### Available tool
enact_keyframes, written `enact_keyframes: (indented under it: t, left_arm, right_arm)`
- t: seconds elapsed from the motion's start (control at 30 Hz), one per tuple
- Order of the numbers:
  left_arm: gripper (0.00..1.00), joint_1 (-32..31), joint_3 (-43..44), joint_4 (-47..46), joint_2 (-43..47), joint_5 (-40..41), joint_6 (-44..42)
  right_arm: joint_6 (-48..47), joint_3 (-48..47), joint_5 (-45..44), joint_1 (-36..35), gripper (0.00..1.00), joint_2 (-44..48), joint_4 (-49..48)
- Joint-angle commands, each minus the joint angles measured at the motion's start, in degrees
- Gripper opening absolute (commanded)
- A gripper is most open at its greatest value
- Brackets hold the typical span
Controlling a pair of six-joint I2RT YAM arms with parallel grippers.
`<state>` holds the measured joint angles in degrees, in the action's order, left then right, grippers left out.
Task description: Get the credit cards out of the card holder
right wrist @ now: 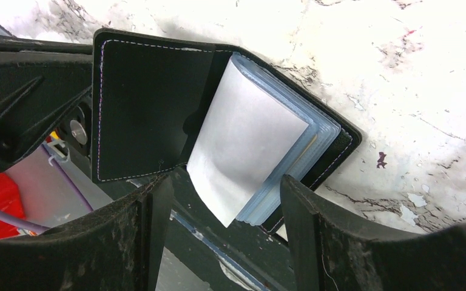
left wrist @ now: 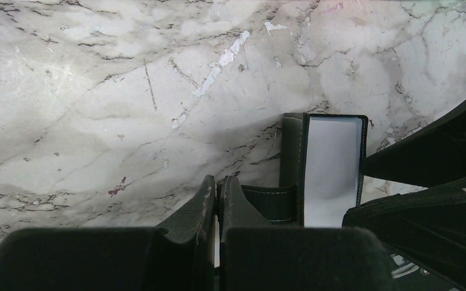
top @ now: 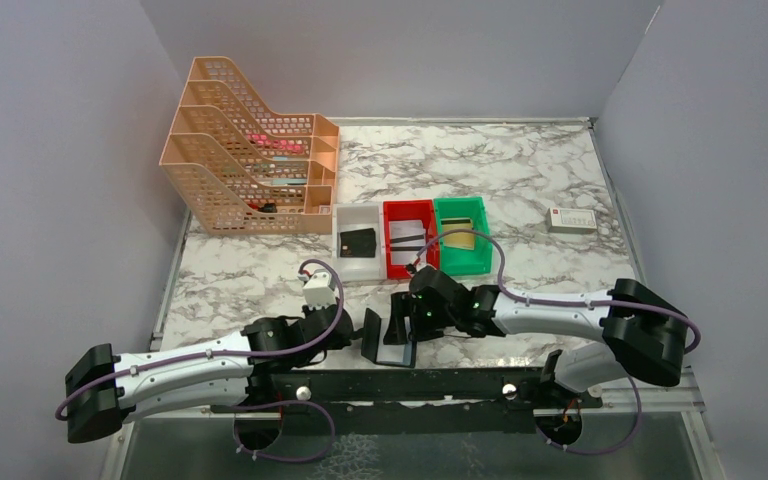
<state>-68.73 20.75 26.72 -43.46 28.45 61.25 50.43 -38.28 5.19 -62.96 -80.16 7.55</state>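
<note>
The black card holder stands open near the table's front edge, between both grippers. My left gripper is shut on its left cover; in the left wrist view the closed fingertips pinch black material beside the holder's shiny grey inner face. My right gripper is open. In the right wrist view it straddles the fanned blue-grey sleeves of the holder without touching them. One tan-gold credit card lies in the green bin. Any cards inside the sleeves are hidden.
White bin with a small black square piece, red bin and the green bin stand in a row mid-table. An orange file rack stands at the back left. A white box with a red mark lies at the right.
</note>
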Motion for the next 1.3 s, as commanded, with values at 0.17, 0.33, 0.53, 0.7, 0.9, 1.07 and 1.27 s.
enact_keyframes:
  t: [0.17, 0.33, 0.53, 0.7, 0.9, 1.07, 1.27]
  left_arm:
    - [0.03, -0.07, 1.00, -0.66, -1.48, -1.13, -0.24]
    - [0.02, -0.07, 0.97, -0.83, -1.53, -1.68, -0.55]
    - [0.01, -0.01, -0.07, -2.57, -1.48, -2.37, -0.74]
    - [0.00, -0.01, -0.15, -4.06, -2.77, -2.77, -1.38]
    - [0.00, -0.01, 0.15, -4.13, -3.02, -3.36, -1.95]
    - [0.00, -0.06, -0.28, -4.00, -1.82, -3.45, -1.88]
    - [0.00, -0.08, 0.00, -3.90, -1.41, -3.37, -2.16]
  right_arm:
    - [-0.36, -1.22, 2.81, -0.41, 0.68, -5.06, -5.44]
    - [0.63, -2.97, 0.70, -0.41, 0.69, -7.13, -2.70]
    - [-0.94, -1.77, 3.29, -0.41, 0.66, -2.72, -7.64]
    - [-2.07, -3.50, 7.82, -0.39, 0.66, -3.08, -11.05]
    - [-1.29, -4.91, 7.83, -0.41, 0.66, -4.43, -10.94]
    - [-1.67, -5.31, 10.38, -0.41, 0.66, -5.78, -12.53]
    - [1.88, -3.20, 10.97, -0.41, 0.67, -5.83, -16.82]
